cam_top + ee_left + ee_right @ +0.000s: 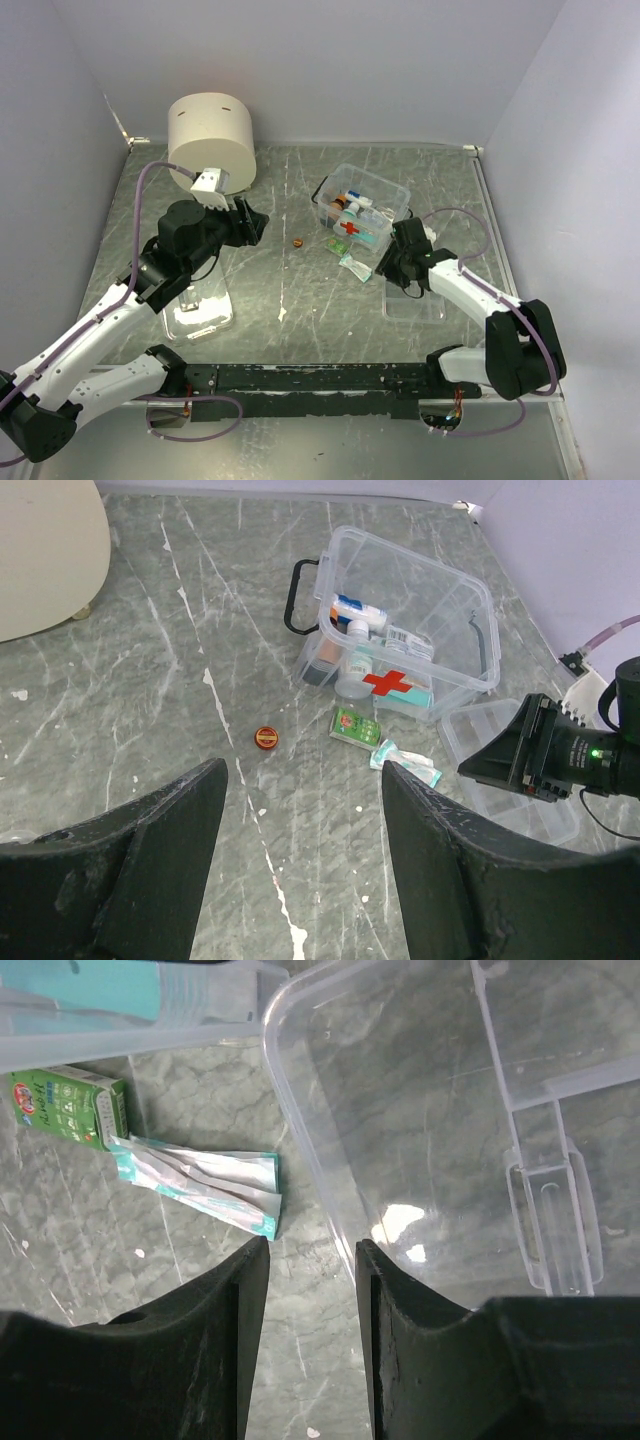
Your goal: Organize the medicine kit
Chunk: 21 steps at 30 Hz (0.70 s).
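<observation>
Medicine kit: the medicine kit stands lidless toward the far right of the table. Its red cross is on the side toward my arms and its black handle is on the left end.
Inside the kit: a white bottle with a blue cap, a teal carton and a few other containers, packed close. The labels are too small to read.
Beside the kit: a green box lies flat just off the kit's near side. Two teal-edged sachets lie touching the box's corner.
Clear lid: the clear lid lies flat on the table, next to the sachets and near the kit's near-right corner.
My right gripper: my right gripper is low at the lid's rounded corner. The fingers stand a narrow gap apart, with bare table showing between them — nothing is clamped.
Round tin: a small red tin sits alone on the table, left of the green box and apart from it.
My left gripper: my left gripper hovers well left of the kit — jaws wide, holding nothing.
Cream cylinder: the cream cylinder sits in the far left corner, just beyond my left wrist.
Second clear container: a clear container lies on the table under my left arm.
</observation>
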Available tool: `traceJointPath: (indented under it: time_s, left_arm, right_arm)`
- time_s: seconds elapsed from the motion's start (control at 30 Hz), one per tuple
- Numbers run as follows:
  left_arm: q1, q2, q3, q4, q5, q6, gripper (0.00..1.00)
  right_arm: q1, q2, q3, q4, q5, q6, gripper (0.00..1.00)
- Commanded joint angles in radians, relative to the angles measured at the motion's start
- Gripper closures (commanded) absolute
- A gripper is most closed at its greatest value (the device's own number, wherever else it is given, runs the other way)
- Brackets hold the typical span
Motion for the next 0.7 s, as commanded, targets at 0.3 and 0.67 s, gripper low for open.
traceJointPath:
  time_s: [0.3, 0.67]
  left_arm:
    - [0.001, -0.009, 0.004, 0.028, 0.007, -0.002, 0.27]
    - [0.002, -0.016, 0.008, 0.008, -0.034, 0.018, 0.27]
  right_arm:
    - [0.206, 0.005, 0.13, 0.071, 0.075, -0.355, 0.54]
    - [0.316, 0.32, 0.317, 0.028, 0.275, -0.639, 0.56]
